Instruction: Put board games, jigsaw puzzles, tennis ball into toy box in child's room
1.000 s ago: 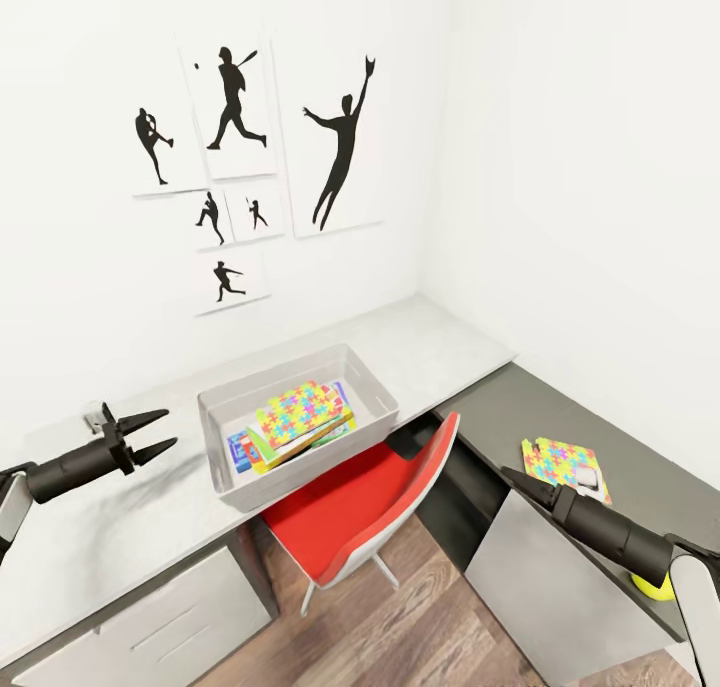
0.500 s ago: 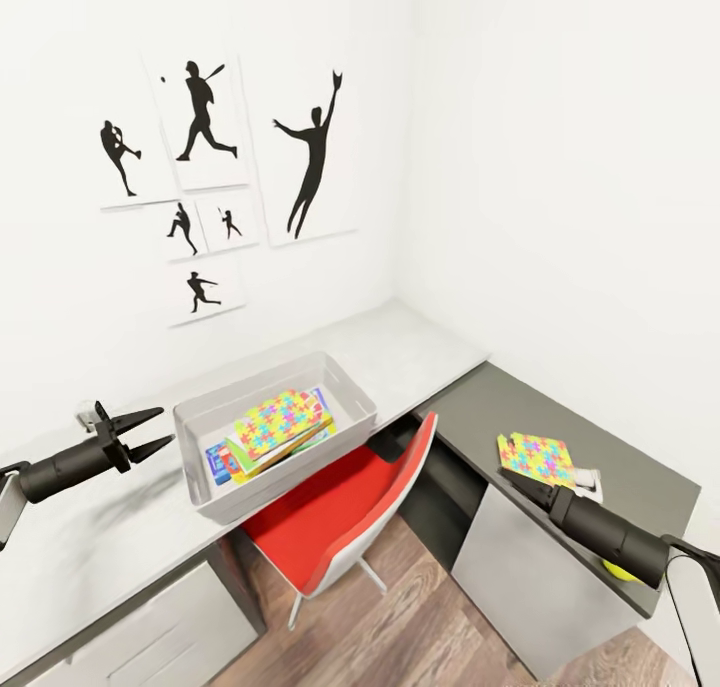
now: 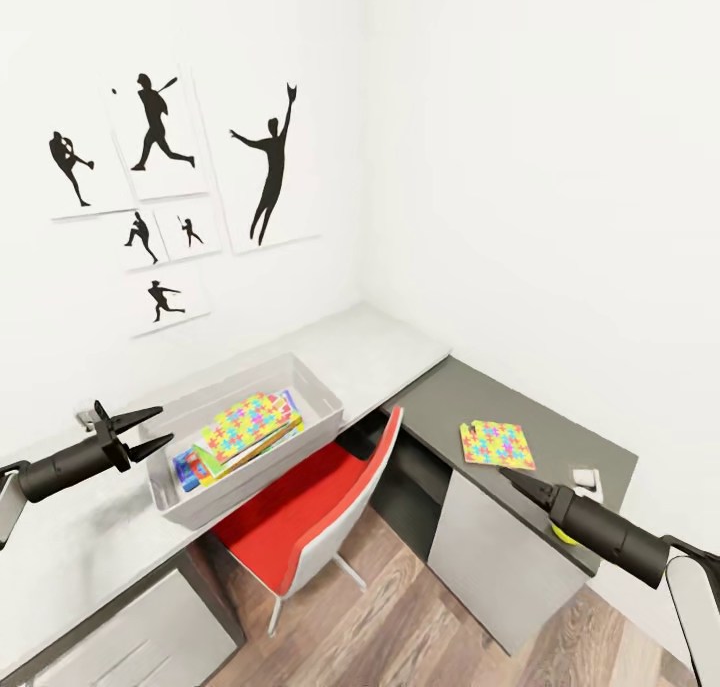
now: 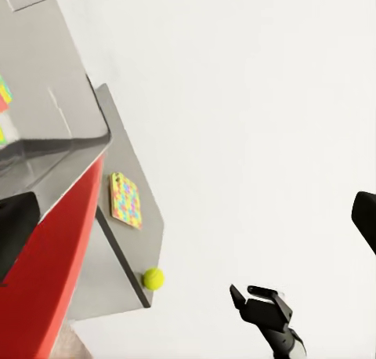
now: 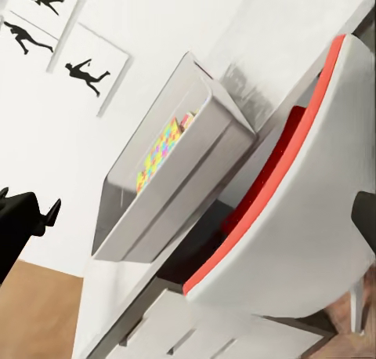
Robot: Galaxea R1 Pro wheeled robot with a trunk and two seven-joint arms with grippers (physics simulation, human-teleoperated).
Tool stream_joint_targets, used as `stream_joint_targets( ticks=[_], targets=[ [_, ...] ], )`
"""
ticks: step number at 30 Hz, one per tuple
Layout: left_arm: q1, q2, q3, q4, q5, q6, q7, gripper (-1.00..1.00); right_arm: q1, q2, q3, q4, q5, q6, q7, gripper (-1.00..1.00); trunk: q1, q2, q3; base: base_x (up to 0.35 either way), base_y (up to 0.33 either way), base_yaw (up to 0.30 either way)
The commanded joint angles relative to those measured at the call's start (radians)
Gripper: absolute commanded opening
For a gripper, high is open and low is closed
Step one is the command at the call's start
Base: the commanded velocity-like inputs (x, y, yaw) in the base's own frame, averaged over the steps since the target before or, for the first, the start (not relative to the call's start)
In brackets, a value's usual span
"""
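On the pale worktop along the wall with the black sports pictures, the toy box sits near the front edge above a red chair, likely parked there so both arms can reach it. Inside it lie a jigsaw puzzle on top of flat game boxes, stacked on a slant against each other; their covers are too small to read, so no lettering or brand can be made out.

One jigsaw puzzle is left flat on the darker side worktop, with a small white object a short way off to its right. The tennis ball sits near that worktop's outer end, partly hidden behind the right arm in the head view.

Beside the toy box, the left gripper hangs over the pale worktop with its fingers spread and empty. The right gripper points toward the loose puzzle, well away from it in the air; its fingers are spread open on nothing. My judgement is that the loose puzzle and the ball are what remains.
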Motion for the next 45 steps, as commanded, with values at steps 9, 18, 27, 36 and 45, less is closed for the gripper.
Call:
stream_joint_targets(
  ticks=[9,18,27,36,45],
  targets=[
    [0.001,0.002,0.000,-0.001,0.000,-0.021,-0.083,1.00,-0.001,0.002,-0.001,0.003,0.003,0.005,0.004,1.00,0.000,-0.002,0.002,-0.106,0.039,-0.192],
    [0.007,0.027,0.001,-0.001,0.001,-0.024,-0.103,1.00,-0.001,0.001,-0.002,0.006,0.001,0.006,0.004,1.00,0.000,-0.002,0.002,-0.007,0.005,-0.263],
    [0.006,0.033,0.002,-0.001,0.002,-0.021,-0.108,1.00,-0.001,0.000,-0.002,0.007,-0.002,0.004,0.004,1.00,0.000,-0.002,0.002,0.000,0.000,-0.270],
    [0.006,0.036,0.003,-0.001,0.001,-0.021,-0.109,1.00,-0.001,0.001,-0.002,0.007,-0.003,0.004,0.004,1.00,0.000,-0.002,0.002,0.000,0.000,-0.270],
    [0.006,0.036,0.003,-0.001,0.001,-0.021,-0.109,1.00,-0.001,0.003,-0.001,0.006,-0.002,0.003,0.006,1.00,0.000,-0.002,0.002,0.000,0.000,-0.270]
  ],
)
